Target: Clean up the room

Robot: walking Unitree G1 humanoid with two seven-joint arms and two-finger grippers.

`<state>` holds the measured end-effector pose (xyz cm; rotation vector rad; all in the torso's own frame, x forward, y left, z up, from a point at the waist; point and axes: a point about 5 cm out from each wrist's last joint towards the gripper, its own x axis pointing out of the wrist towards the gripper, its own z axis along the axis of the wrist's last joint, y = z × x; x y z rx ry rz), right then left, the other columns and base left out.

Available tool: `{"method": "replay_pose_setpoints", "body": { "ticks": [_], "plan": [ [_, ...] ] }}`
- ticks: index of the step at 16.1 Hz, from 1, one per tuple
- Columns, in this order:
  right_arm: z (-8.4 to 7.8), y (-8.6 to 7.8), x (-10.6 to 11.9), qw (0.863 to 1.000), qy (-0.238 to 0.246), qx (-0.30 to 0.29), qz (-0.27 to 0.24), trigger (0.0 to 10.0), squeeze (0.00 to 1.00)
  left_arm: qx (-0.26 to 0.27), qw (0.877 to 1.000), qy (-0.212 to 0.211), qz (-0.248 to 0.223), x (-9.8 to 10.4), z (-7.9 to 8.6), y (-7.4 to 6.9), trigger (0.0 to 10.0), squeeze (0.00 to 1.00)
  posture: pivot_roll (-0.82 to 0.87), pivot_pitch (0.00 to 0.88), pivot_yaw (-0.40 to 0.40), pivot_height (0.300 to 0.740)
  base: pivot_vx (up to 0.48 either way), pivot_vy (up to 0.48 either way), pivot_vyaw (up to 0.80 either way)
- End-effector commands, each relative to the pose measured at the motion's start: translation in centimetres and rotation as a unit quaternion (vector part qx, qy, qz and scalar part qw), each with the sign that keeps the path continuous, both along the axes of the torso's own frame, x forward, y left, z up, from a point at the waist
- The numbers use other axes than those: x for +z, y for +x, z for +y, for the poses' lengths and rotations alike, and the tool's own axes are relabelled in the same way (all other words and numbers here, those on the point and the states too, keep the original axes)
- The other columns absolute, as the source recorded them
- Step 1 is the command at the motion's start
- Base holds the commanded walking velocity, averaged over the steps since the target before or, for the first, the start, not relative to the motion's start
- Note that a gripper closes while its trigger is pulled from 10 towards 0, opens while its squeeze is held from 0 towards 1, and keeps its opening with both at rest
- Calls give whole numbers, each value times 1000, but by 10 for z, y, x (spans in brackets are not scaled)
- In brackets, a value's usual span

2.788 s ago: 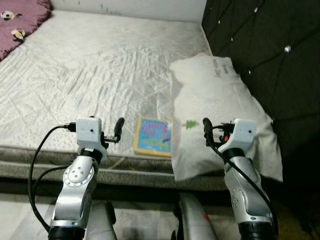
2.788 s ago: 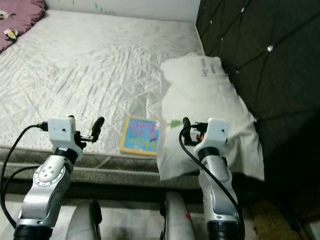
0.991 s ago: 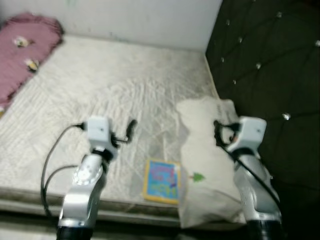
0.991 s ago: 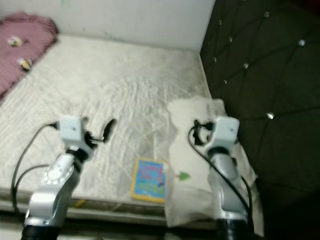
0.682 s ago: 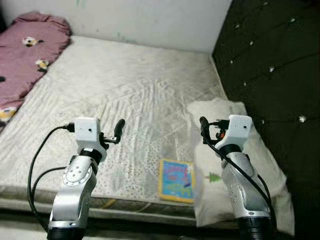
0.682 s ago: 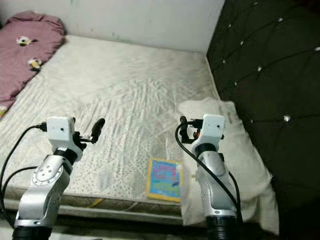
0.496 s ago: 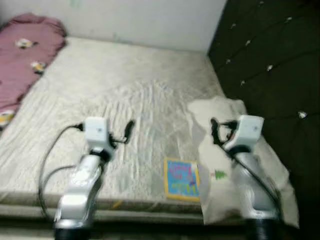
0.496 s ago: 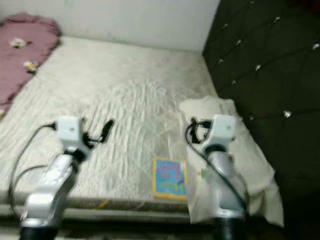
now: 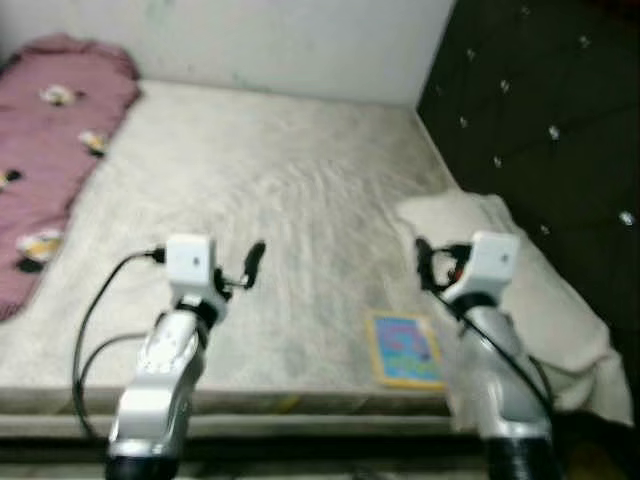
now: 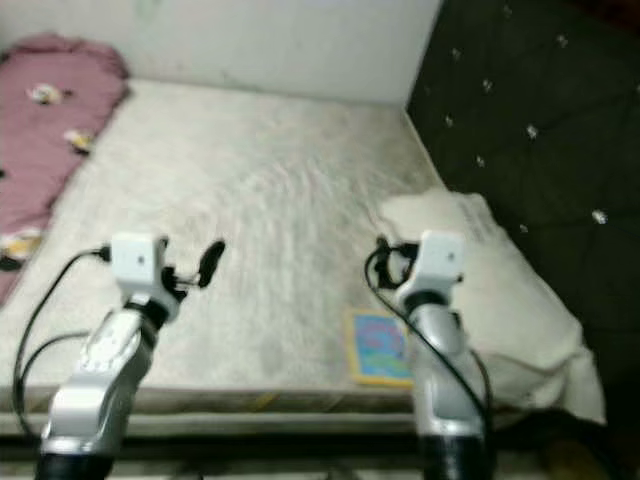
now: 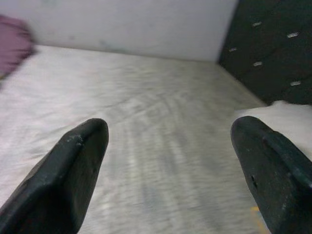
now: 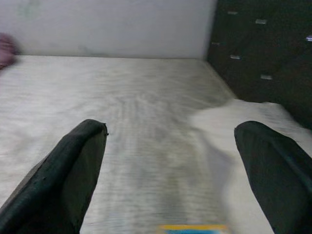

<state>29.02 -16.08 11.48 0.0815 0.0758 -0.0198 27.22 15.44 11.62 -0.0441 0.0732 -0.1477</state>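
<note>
A mattress (image 9: 290,200) lies ahead, its far edge against the wall (image 9: 290,40). A headboard (image 9: 540,110) stands along its right side, with a pillow (image 9: 540,290) lying against it. A book (image 9: 404,348) lies just left of the pillow, near the mattress's front edge. A blanket (image 9: 50,150) lies along the left side.
</note>
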Motion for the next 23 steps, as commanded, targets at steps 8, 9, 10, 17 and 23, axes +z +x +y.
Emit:
{"method": "replay_pose_setpoints", "body": {
  "ticks": [8,9,10,17,23],
  "plan": [
    [-5,1,2,1000,-8,-4,-6,10000,0,-3,1000,2,-10,5,-3,2,10000,0,-38,0,-80,740,0,480,0],
    [-5,1,2,1000,-8,-4,-6,10000,0,-3,1000,2,-10,5,-3,2,10000,0,-38,0,-80,740,0,480,0],
    [-5,2,3,1000,-8,-3,-7,10000,0,-4,1000,1,-10,5,-3,2,10000,0,-38,0,-80,740,0,480,0],
    [-4,3,2,1000,1,-3,-4,10000,0,-3,1000,-4,-9,5,-4,2,10000,0,-37,0,-83,740,0,480,-208],
    [-5,3,2,1000,-3,-3,-4,10000,0,-4,1000,-3,-9,5,-4,3,10000,0,-40,0,-81,740,0,480,0]
  ]
}}
